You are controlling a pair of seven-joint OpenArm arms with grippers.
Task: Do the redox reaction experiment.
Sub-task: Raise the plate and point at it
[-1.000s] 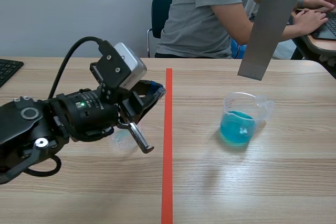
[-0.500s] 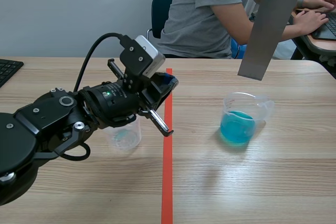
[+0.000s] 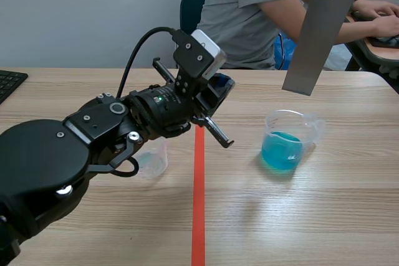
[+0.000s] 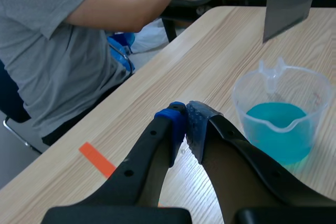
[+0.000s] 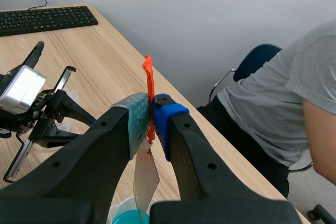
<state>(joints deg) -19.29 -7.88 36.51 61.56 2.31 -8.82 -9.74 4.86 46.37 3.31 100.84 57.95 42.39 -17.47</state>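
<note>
Bright, even light from overhead fills the room. My bench (image 3: 349,216) shows a pale sheen near the cup (image 3: 287,144), whose shadow is soft and faint.

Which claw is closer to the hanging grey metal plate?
Right. The right claw grips the orange tag from which the metal plate hangs; the left claw is lower, apart from it.

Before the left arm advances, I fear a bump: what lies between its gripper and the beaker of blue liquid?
Only bare table, in the left wrist view, between the left gripper and the beaker; the metal plate hangs higher.
</note>
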